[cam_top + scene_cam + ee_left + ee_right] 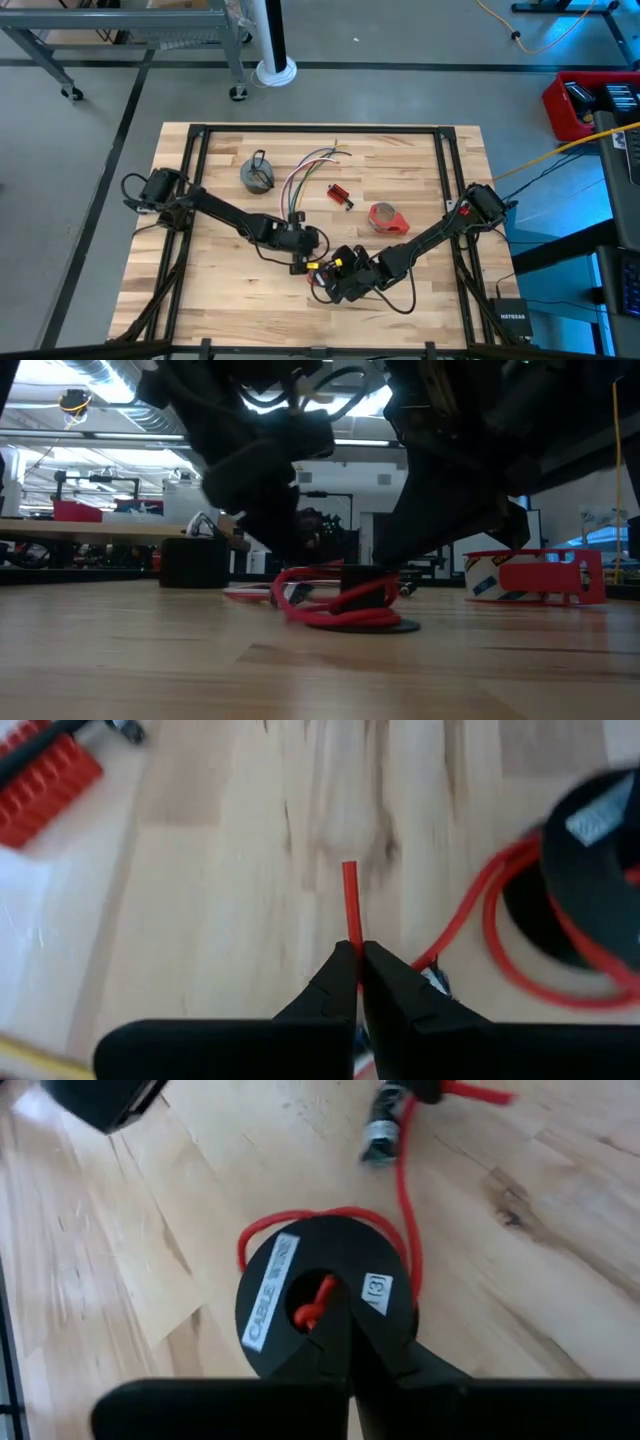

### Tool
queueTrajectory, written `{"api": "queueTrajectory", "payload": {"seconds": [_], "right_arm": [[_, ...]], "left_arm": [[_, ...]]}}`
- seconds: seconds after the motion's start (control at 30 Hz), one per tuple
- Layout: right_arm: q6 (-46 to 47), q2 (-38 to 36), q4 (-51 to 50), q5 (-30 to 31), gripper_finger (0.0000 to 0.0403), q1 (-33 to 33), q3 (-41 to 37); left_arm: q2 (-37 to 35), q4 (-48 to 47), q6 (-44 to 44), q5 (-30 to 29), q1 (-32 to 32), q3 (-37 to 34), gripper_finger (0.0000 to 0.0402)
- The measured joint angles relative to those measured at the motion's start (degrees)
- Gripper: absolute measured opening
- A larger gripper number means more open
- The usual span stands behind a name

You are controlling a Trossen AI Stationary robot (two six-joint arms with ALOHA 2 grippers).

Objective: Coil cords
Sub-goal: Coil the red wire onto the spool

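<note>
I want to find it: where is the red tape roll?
The red tape roll lies on the table's right half in the high view, just right of the small red block and beside the right arm, nearer the far edge than both grippers.

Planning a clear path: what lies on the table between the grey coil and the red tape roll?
In the high view, the fanned coloured wires and small red block lie between grey coil and tape roll.

- The left arm reaches from the counter's left edge toward the middle of its near half, elbow bent, forearm low.
- The left claw [298, 262] sits low over the counter; its fingers [335, 982] are pressed together on a thin red wire [349, 900].
- The right arm reaches in from the right edge toward the near middle.
- The right claw [335, 283], just beside the left one, has its fingers [385, 1348] pressed together against a black spool [322, 1295].
</note>
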Motion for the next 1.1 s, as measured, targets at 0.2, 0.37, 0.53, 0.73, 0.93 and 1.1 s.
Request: {"api": "queueTrajectory", "payload": {"seconds": [0.2, 0.37, 0.53, 0.73, 0.93, 1.1], "right_arm": [[1.45, 0.04, -0.61, 0.74, 0.0002, 0.0, -0.01], [2.12, 0.04, -1.12, 1.29, 0.0002, 0.0, -0.01], [2.82, 0.09, -1.22, 1.58, 0.0002, 0.02, -0.02], [3.16, 0.09, -1.23, 1.64, 0.0002, 0.04, -0.02], [3.85, 0.11, -1.23, 1.64, 0.0003, 0.04, -0.04], [3.85, 0.14, -1.06, 1.63, 0.0003, 0.04, -0.04]], "left_arm": [[-1.88, -5.03, -2.59, -0.3, -2.52, 0.0, 0.0001], [-5.35, -5.21, -2.9, -2.45, -4.7, 0.0, 0.0001], [-6.66, -5.13, -5.26, -2.5, -6.58, 0.0, 0.0001], [-5.53, -5.97, -8.19, -2.53, -9.33, 0.0, 0.0001], [-5.53, -4.54, -11.62, -2.57, -12.52, 0.0, 0.0001], [-5.5, -1.45, -12.43, -2.5, -14.91, 0.0, 0.0001]]}}
